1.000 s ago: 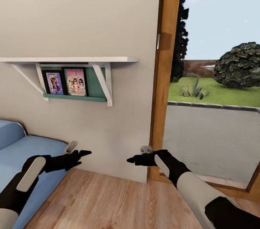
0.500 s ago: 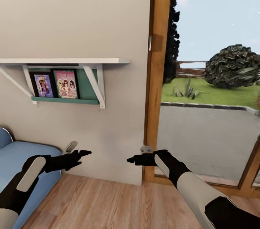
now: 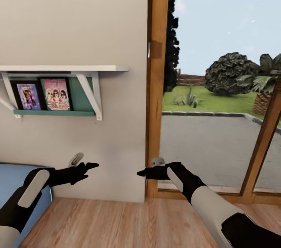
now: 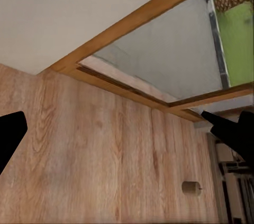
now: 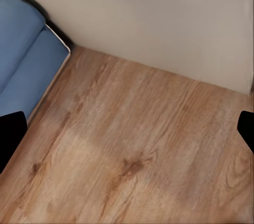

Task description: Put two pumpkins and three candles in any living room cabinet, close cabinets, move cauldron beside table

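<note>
Swung right since a second ago: blue sofa [image 3: 15, 185] sliding off frame, more glass door [image 3: 218, 123] showing. Left gripper [image 3: 88, 168] and right gripper [image 3: 146, 172] both spread, carrying nothing. Tan candle [image 4: 191, 187] lying on the wood floor [image 3: 117, 224]. Probably just repositioning.

Beige wall [image 3: 78, 17], blue sofa [image 3: 15, 185], white-and-teal shelf [image 3: 62, 69], light-brown wood-grain floor [image 3: 117, 224].

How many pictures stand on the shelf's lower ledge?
2. A purple picture stands at the left and a pink picture right beside it, both on the green ledge under the white shelf.
</note>
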You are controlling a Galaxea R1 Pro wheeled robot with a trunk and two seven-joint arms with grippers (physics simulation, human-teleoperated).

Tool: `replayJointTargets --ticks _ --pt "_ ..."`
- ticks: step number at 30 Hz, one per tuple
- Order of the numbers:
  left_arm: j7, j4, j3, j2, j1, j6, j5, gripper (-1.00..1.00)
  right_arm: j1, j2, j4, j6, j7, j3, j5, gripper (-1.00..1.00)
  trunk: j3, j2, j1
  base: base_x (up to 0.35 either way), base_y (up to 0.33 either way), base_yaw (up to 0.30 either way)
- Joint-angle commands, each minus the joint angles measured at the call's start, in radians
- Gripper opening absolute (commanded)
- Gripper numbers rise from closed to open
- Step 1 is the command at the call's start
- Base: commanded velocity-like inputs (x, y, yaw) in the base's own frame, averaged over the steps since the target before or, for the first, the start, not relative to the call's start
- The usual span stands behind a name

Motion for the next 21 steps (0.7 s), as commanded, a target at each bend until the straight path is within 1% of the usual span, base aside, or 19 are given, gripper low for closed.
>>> replayJointTargets --ticks 1,8,13,19,21 --pt "-0.01 0.0 0.0 0.001 0.0 0.002 -0.009 1.0 -0.001 0.0 0.0 0.003 0.001 0.003 -0.001 1.0 0.0 -0.001 0.0 0.0 0.001 -0.217" --pt "-0.01 0.0 -0.001 0.001 0.0 0.002 -0.009 1.0 -0.001 0.0 0.0 0.003 0.002 0.003 -0.001 1.0 0.008 -0.001 0.0 0.0 0.0 -0.218" --pt "-0.01 0.0 0.0 0.001 0.0 0.002 -0.009 1.0 -0.001 0.0 0.0 0.003 0.029 0.003 0.001 1.0 0.013 -0.001 0.0 0.0 0.0 -0.221" --pt "-0.01 0.0 -0.001 0.001 0.0 0.002 -0.009 1.0 -0.001 0.0 0.0 0.003 0.037 0.003 0.002 1.0 0.02 -0.001 0.0 0.0 0.0 -0.223" --pt "-0.01 0.0 -0.002 0.001 0.0 0.002 -0.009 1.0 -0.001 0.0 0.0 0.003 0.037 0.003 0.001 1.0 0.021 -0.001 0.0 0.0 0.0 -0.139"
